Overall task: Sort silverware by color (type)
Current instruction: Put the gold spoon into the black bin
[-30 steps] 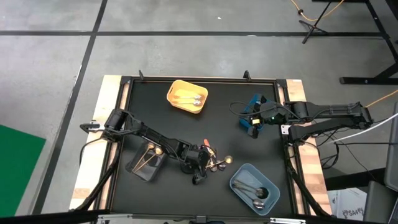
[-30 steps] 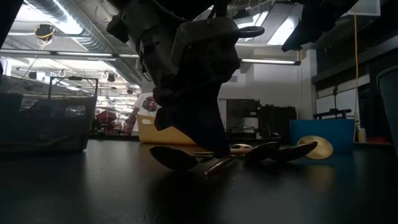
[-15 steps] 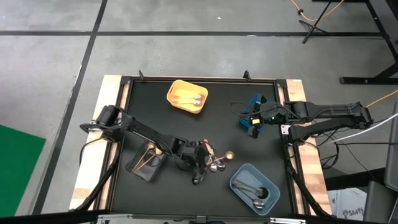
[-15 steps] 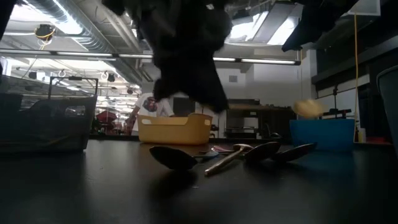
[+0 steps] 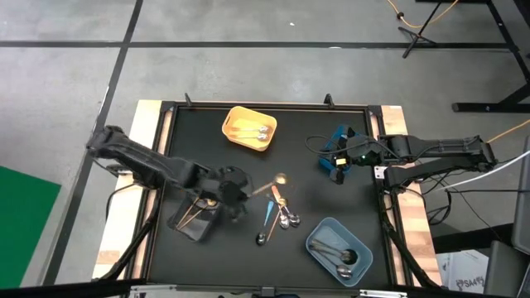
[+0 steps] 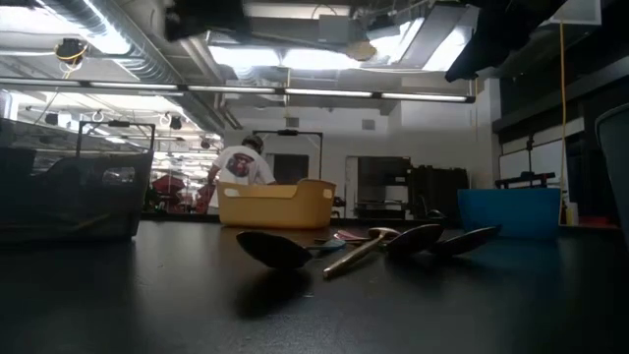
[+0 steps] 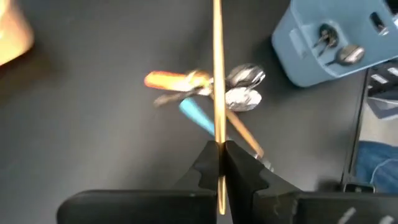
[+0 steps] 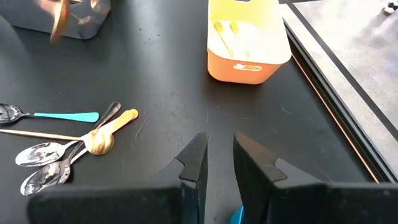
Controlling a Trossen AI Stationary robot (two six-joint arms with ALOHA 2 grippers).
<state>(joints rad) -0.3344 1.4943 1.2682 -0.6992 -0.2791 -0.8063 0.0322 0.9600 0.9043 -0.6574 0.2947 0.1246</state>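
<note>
In the low view the nearest thing is a dark spoon [image 6: 278, 250] lying on the black table [image 6: 118, 295], its bowl toward the camera; more silverware [image 6: 423, 239] lies behind it at centre right, overlapping so the pieces are hard to separate. Behind them sit a yellow bin [image 6: 276, 205] at centre, a blue bin [image 6: 508, 211] at right, and a dark bin [image 6: 69, 193] at the left edge. A person [image 6: 241, 167] stands far back in the room.

The left gripper [image 7: 219, 160] pinches the thin stem of a gold spoon [image 7: 217, 74], jaws pressed together on it; in the high view the spoon's bowl [image 5: 280, 179] shows just right of centre, blurred. The loose pile [image 5: 280, 213] lies lower centre: an orange-handled piece [image 7: 171, 79], a light-blue-handled one [image 7: 198, 116] and silver spoons [image 7: 244, 87]. The grey-blue bin [image 5: 338, 251] at lower right holds silver pieces.

The right gripper [image 8: 217, 163] waits at the table's right side, jaws slightly spread and holding nothing.
</note>
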